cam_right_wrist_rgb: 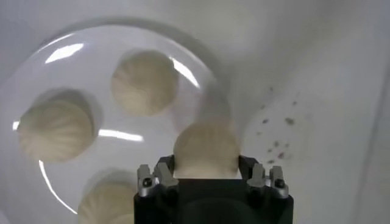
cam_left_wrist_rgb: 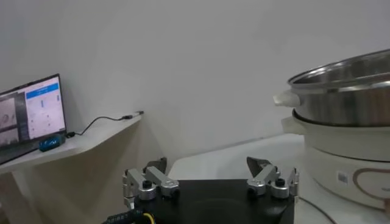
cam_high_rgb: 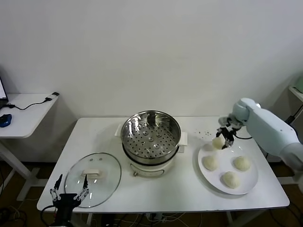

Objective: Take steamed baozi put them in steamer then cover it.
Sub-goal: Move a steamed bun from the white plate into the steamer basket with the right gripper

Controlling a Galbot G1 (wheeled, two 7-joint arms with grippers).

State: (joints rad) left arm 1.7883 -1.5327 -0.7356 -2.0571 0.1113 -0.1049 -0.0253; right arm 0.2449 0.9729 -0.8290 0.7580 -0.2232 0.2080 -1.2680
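The right arm is extended forward with its wrist bent downward, and the right claw (cam_high_rgb: pixel 225 137) is closed around a steamed baozi (cam_right_wrist_rgb: pixel 206 151), which is gripped between both fingers. The left claw (cam_high_rgb: pixel 69 193) is held low, fingers spread apart and pointing upward.

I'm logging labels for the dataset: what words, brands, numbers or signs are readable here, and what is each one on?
Nothing can be read for certain.
Left gripper housing: a white printed strip at the bottom edge, cut off and too blurred to read.
Round shiny stainless-steel steamer, white base: a small grey mark and a curved line, unreadable.
Monitor on the side desk: blue bar and text blocks, too small to read.
Round clear glass cover, flat white plate, cream-white baozi: no text.
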